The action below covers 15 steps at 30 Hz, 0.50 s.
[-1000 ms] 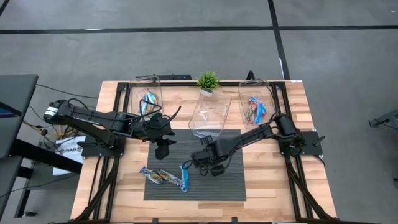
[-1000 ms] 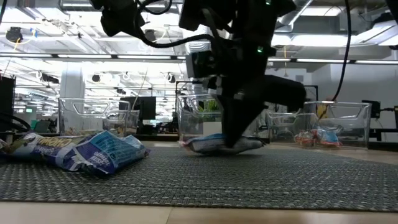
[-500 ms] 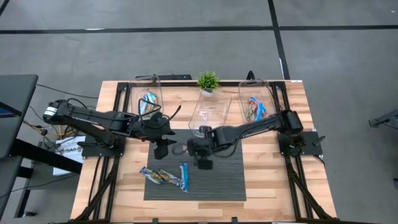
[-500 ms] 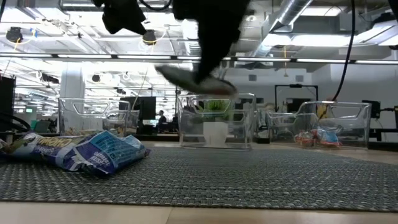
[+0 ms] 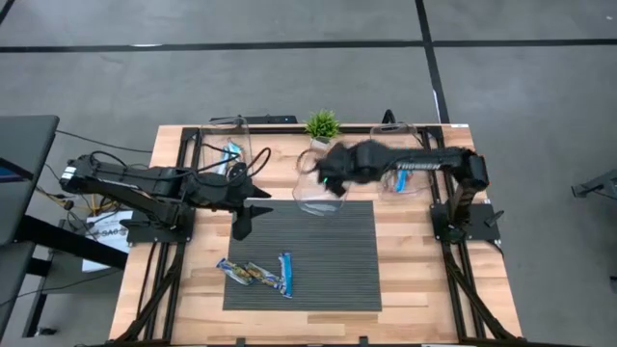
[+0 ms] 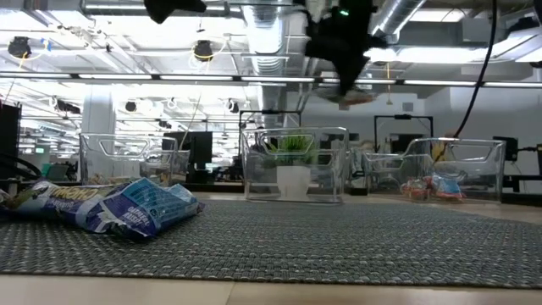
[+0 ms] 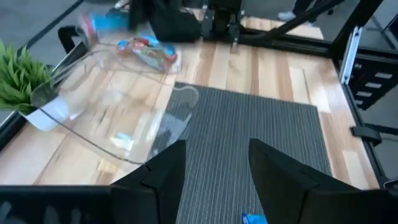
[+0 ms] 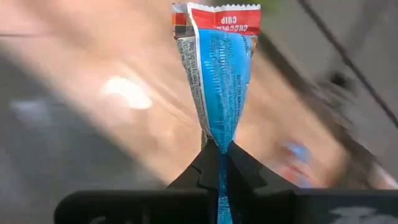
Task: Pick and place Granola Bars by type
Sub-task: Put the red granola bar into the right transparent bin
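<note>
My right gripper (image 5: 335, 177) is raised over the middle clear tub (image 5: 310, 198), shut on a blue-and-white granola bar (image 8: 217, 68). The low view shows that bar (image 6: 356, 96) high above the table, under the gripper (image 6: 345, 74). Three more bars, two multicoloured ones (image 5: 243, 274) and a blue one (image 5: 286, 274), lie flat on the grey mat (image 5: 328, 255); they show in the low view as a crumpled blue-white wrapper (image 6: 114, 207). My left gripper (image 5: 241, 222) hovers open over the mat's far left corner, its fingers apart in the left wrist view (image 7: 214, 180). My right gripper pinches the bar by one end (image 8: 219, 135) between its two shut fingers (image 8: 239, 167). The rest of the wrapper sticks out past the fingertips. The bar is lifted clear of the table and tilts slightly below the gripper in the low view.
Three clear tubs stand along the far edge: the left one (image 5: 241, 135) and the right one (image 5: 386, 140) hold bars, some of them blue and red (image 5: 397, 172). A small potted plant (image 5: 322, 125) stands behind the middle tub. The mat's right half lies bare.
My right gripper has lifted the blue bar off the mat and carried it up and toward the far edge, ending over the middle tub. My left gripper has risen a little. The three bars on the mat have stayed put.
</note>
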Each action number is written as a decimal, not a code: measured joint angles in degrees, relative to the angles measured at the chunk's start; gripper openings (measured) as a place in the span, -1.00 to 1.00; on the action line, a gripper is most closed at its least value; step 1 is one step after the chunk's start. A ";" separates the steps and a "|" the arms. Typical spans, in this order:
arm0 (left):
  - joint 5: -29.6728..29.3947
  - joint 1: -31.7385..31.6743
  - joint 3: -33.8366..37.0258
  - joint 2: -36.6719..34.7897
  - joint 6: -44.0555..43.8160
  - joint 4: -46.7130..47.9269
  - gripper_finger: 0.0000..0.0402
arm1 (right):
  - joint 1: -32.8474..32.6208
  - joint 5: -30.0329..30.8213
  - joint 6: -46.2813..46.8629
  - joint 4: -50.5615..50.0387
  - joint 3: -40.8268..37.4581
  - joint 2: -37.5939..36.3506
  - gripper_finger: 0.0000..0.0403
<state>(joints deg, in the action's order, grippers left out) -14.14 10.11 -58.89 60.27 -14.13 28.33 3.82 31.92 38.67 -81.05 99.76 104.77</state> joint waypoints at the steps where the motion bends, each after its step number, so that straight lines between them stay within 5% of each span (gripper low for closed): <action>1: 0.14 -0.06 0.00 0.00 0.04 0.32 -0.16 | 1.34 1.15 1.22 -2.73 -0.06 -0.66 -1.00; 7: 0.51 -0.15 0.09 0.55 1.39 0.26 -0.16 | 9.62 3.44 4.44 -8.44 -2.90 -4.53 -0.98; 15: 0.86 -0.15 0.07 0.74 1.58 0.07 -0.16 | 16.65 -3.79 4.60 -6.21 -18.45 -12.29 -0.96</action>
<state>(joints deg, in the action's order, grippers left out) -13.28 9.96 -58.83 61.01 -12.55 28.41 20.46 28.13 43.27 -87.26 81.31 92.48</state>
